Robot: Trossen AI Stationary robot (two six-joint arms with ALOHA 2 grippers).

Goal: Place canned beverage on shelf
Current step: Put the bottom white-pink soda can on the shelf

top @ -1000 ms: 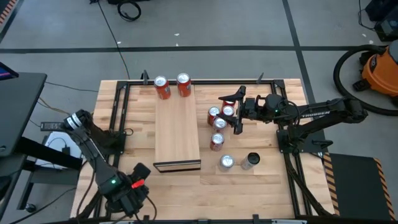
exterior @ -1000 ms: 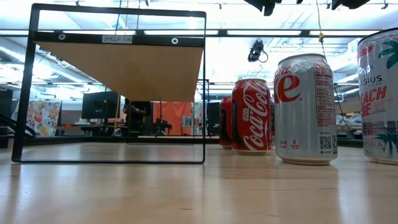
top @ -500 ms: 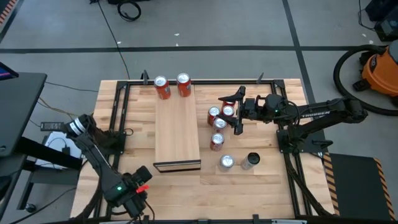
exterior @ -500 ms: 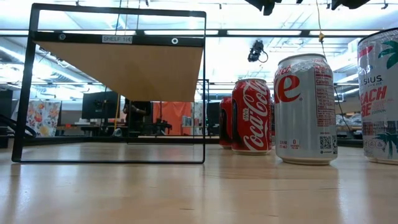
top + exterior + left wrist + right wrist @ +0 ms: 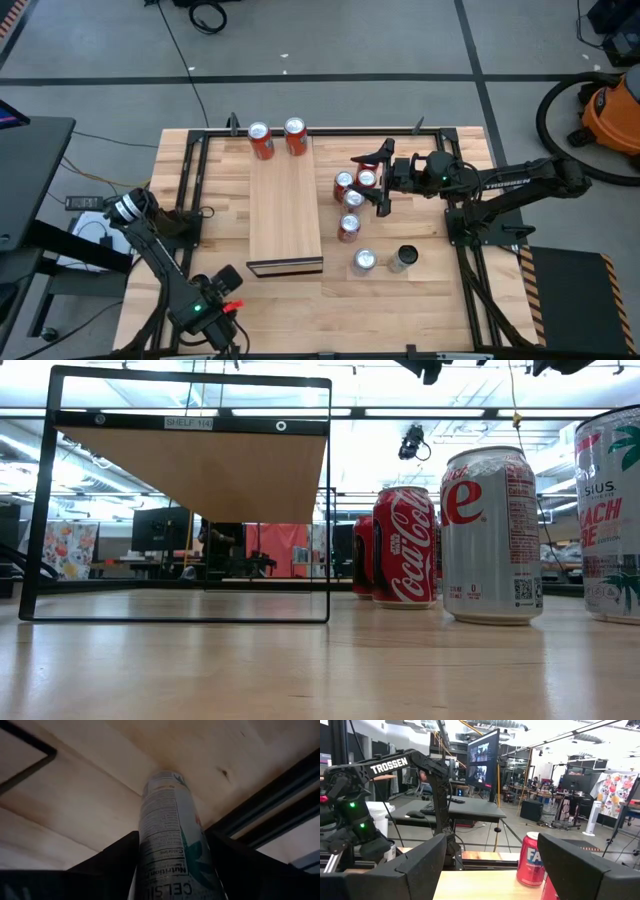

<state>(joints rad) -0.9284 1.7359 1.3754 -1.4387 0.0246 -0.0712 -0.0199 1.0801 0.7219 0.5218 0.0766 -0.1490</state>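
My left gripper (image 5: 215, 305) is over the table's near left corner and is shut on a tall slim can (image 5: 167, 830) with a white and teal label. The high view hides that can under the gripper. The shelf (image 5: 285, 205), a long pale wood board, lies in the middle of the table, and the low view shows its black-framed open end (image 5: 190, 510). Two red cans (image 5: 277, 138) stand at its far end. My right gripper (image 5: 376, 182) hangs open and level above a cluster of cans (image 5: 352, 198) to the right of the shelf. My left gripper pinches the tall can by its side wall (image 5: 150, 852), one dark finger on each side. The fingers come steeply from above and run along the can's length. The can's far end (image 5: 167, 776) points down at the tabletop; I cannot tell whether it touches.
More cans stand right of the shelf: a silver can (image 5: 364, 262) and a dark can (image 5: 402, 258) nearer the front. A black metal frame (image 5: 190, 170) runs around the tabletop. The low view shows a red cola can (image 5: 405, 545) and a silver can (image 5: 490, 535) close by.
My left gripper has sunk a little toward the table's near left corner with the can, tipping more steeply downward and rolling slightly. My right gripper has kept still.
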